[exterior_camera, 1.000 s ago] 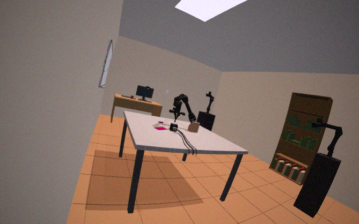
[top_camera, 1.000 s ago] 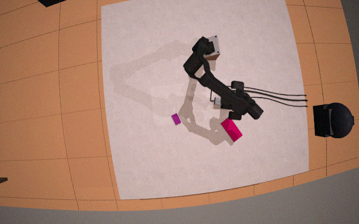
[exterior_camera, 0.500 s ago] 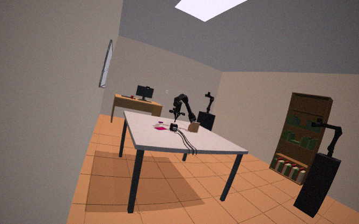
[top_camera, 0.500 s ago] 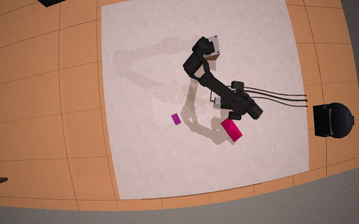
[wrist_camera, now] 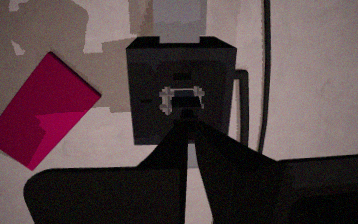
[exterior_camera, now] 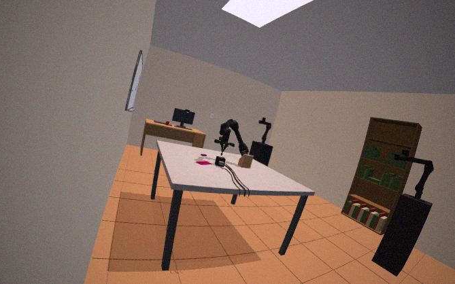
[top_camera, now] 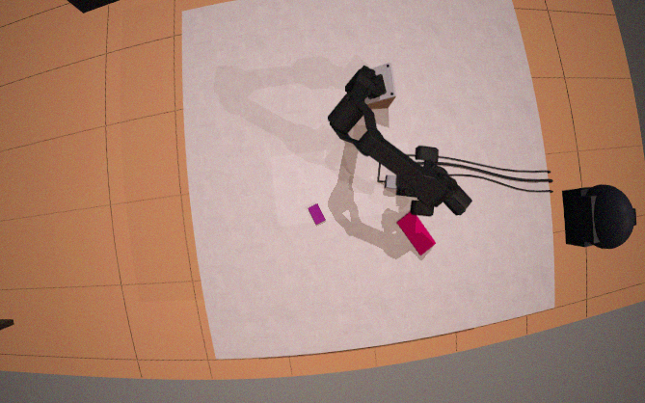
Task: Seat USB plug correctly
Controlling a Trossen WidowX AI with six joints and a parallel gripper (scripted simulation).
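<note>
The black power cube stands on the table, seen from above in the wrist view. A socket with a pale, jagged-looking rim shows on its top. My gripper points down over the cube and is shut on the USB plug. The dark plug sits beyond the fingertips and overlaps the socket, with its sides roughly in line with the cube's. Whether its tip is inside the socket or just above, and which way round it is, I cannot tell. The arm hides the cube in the top view.
A magenta box lies close beside the cube. A light grey block sits at the cube's side. Black cables run to the table edge. A small purple block and a brown block stand farther off.
</note>
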